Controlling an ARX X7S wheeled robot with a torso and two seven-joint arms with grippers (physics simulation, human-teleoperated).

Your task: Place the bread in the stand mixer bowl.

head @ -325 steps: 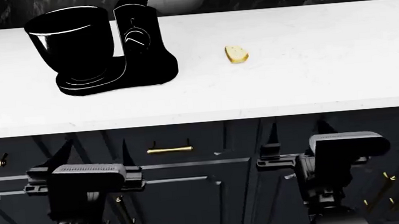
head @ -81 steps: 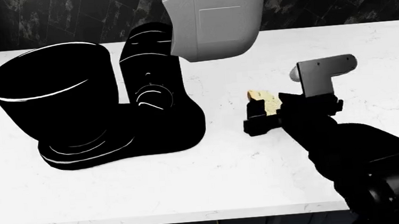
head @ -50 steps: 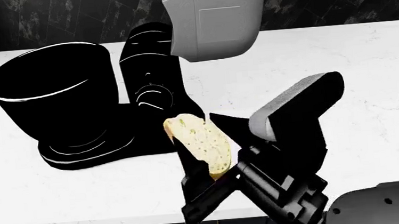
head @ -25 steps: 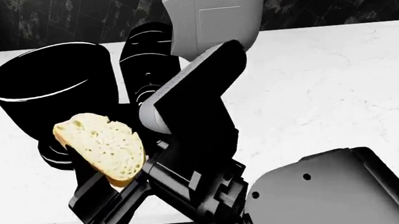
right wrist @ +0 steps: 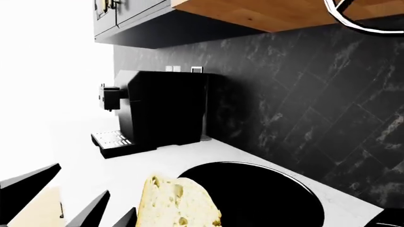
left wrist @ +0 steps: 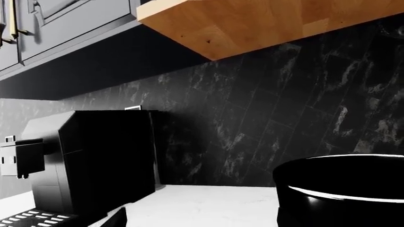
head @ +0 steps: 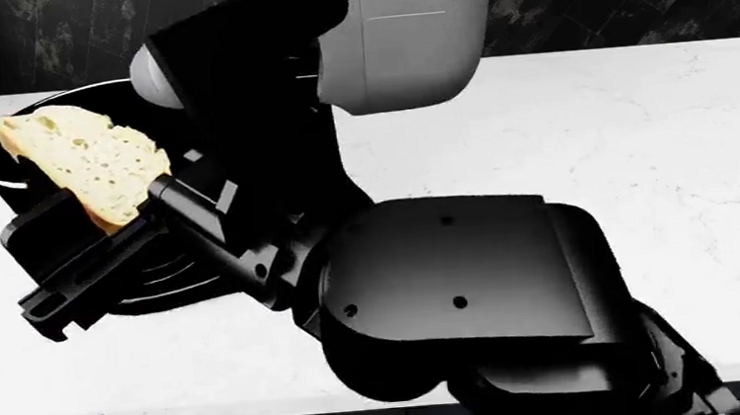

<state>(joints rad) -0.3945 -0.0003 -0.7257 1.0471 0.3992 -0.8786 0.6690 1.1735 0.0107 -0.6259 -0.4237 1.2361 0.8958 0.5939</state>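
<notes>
Right now the right gripper (head: 89, 244) is pinching the bread (head: 86, 162) by its lower edge, the slice standing up out of the fingers; just beyond and below it sits the stand mixer bowl (head: 21, 136), its black mouth partly hidden behind the slice in the head view; from the right wrist view the bread (right wrist: 179, 202) rises in the foreground with the bowl (right wrist: 252, 194) open just past it. Handling, as I judge it: light, soft, porous crumb, easy to crush or tear; the firmer tan crust edge looks the better place to hold, with a gentle squeeze; not slippery, so a simple release over the opening should do, though a light slice may tumble off the rim. Count: one slice of bread, one mixer bowl, one black coffee machine (right wrist: 158, 111) well beyond the gripper on the white surface (head: 628, 118). Left gripper: not visible in any view; its wrist camera shows the coffee machine, the dark backsplash, the wooden shelf and the bowl's rim (left wrist: 344, 189) close by.
</notes>
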